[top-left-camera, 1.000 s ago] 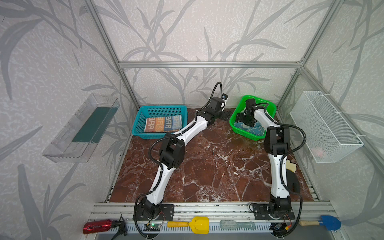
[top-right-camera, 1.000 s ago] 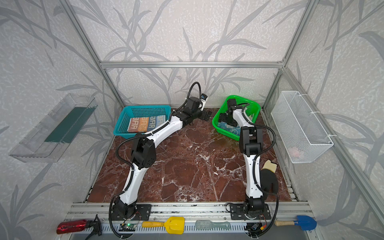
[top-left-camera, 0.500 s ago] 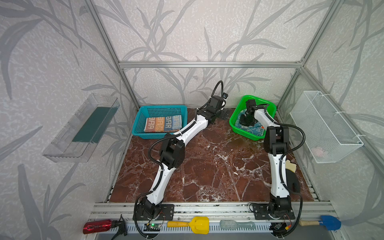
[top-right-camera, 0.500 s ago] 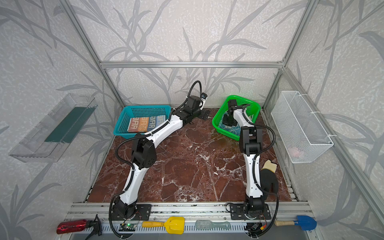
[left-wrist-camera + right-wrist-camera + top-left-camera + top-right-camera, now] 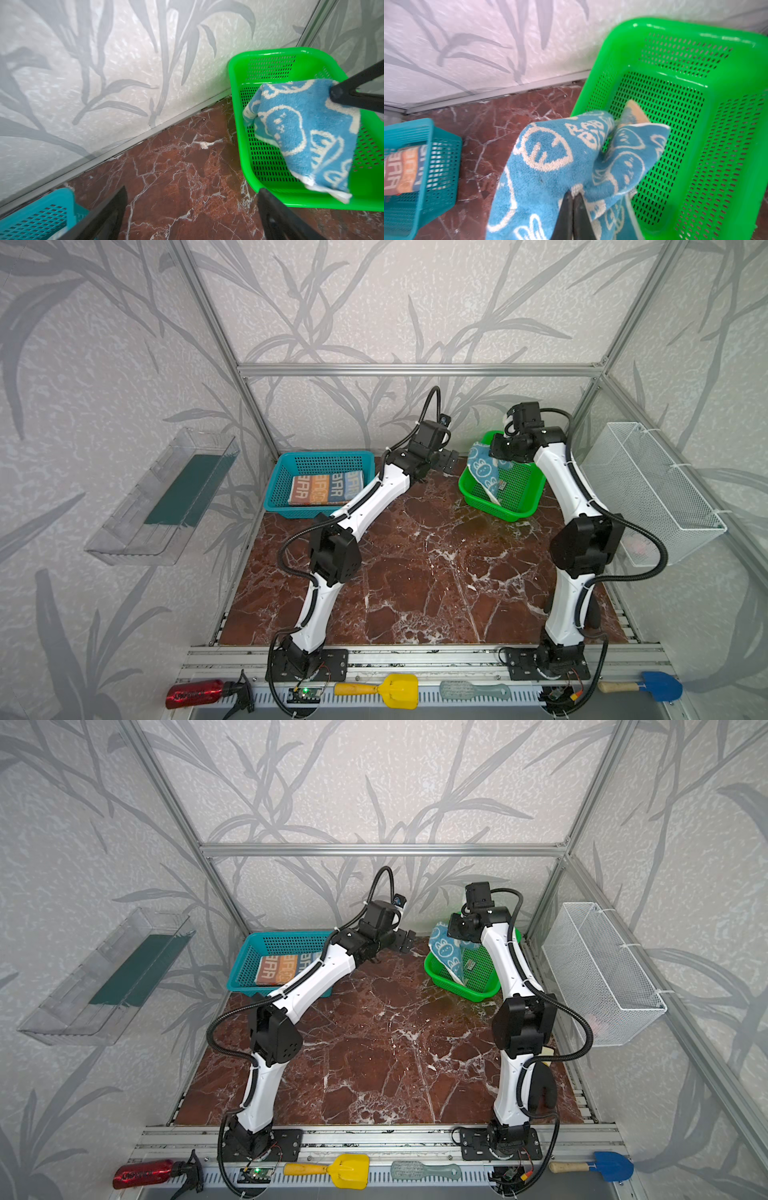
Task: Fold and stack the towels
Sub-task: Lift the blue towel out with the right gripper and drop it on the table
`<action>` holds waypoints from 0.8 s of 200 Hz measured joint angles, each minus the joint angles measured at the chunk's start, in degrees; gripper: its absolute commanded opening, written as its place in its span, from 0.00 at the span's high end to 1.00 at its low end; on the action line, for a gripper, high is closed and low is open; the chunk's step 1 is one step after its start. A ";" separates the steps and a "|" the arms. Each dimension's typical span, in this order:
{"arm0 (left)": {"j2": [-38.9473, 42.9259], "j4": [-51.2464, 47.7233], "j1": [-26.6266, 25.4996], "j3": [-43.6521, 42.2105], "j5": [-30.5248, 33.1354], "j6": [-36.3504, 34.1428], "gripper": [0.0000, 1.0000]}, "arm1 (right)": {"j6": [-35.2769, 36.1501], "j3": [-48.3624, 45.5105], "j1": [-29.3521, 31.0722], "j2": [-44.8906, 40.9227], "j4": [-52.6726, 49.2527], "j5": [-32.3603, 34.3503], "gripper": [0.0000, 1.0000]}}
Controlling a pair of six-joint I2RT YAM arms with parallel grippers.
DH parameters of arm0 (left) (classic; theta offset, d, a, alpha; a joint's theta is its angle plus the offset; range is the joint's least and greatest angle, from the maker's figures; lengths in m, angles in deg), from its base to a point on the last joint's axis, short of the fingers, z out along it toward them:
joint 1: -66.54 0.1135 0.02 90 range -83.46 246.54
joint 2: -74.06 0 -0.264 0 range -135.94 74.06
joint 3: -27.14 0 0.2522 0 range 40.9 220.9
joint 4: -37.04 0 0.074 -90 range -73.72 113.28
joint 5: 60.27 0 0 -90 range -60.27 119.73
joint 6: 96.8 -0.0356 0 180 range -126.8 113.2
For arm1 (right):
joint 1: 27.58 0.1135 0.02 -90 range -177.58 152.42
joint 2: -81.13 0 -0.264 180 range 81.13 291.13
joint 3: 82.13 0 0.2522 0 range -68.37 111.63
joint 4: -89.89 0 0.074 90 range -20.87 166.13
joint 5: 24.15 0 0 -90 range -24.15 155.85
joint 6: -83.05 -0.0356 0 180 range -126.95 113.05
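Observation:
A teal-blue towel point(image 5: 484, 472) point(image 5: 446, 952) with white bunnies hangs over the green basket point(image 5: 498, 512) point(image 5: 675, 25). My right gripper point(image 5: 573, 194) point(image 5: 494, 452) is shut on its upper edge. The cloth point(image 5: 550, 166) droops down, and its lower end touches the basket's front edge point(image 5: 324, 187). A folded striped towel point(image 5: 326, 488) point(image 5: 402, 168) lies flat in the teal basket point(image 5: 324, 456) point(image 5: 286, 935). My left gripper point(image 5: 192, 189) point(image 5: 449, 460) hovers open and holds nothing. It is over the marble between the two baskets, just left of the hanging towel.
A white wire basket point(image 5: 648, 489) hangs on the right wall and a clear tray point(image 5: 166, 497) on the left wall. On the front rail lie a red bottle point(image 5: 195, 695), a yellow scoop point(image 5: 390, 691), a brush point(image 5: 473, 691) and a blue scoop point(image 5: 656, 686).
My right gripper has shut on the blue towel inside the green basket and risen, so the towel now hangs from it. The left arm has barely moved.

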 measured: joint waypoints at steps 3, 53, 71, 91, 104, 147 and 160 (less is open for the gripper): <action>0.72 -0.24 0.02 -0.20 0.07 0.15 0.01 | 0.02 0.13 0.09 -0.28 -0.02 -0.26 1.00; 14.14 -2.89 2.38 -11.89 1.33 7.39 0.01 | 1.51 9.73 7.52 0.57 -8.02 -0.81 1.00; 20.87 -2.84 4.63 -21.16 1.44 11.41 0.01 | 2.45 14.45 13.53 0.24 -10.32 -1.27 1.00; 28.98 -2.64 7.61 -32.06 1.44 15.54 0.01 | 2.69 14.78 20.20 -1.79 -10.32 -2.34 1.00; 33.64 -2.73 9.90 -37.48 1.44 17.90 0.01 | 2.58 12.85 23.34 -3.87 -9.35 -3.48 1.00; 44.04 -3.39 14.05 -46.38 1.46 22.56 0.01 | 1.99 2.80 22.95 -6.14 -5.68 -4.87 0.94; 45.11 -3.41 14.08 -47.32 1.36 23.08 0.01 | 1.49 -3.28 22.34 -5.42 -3.54 -5.25 0.90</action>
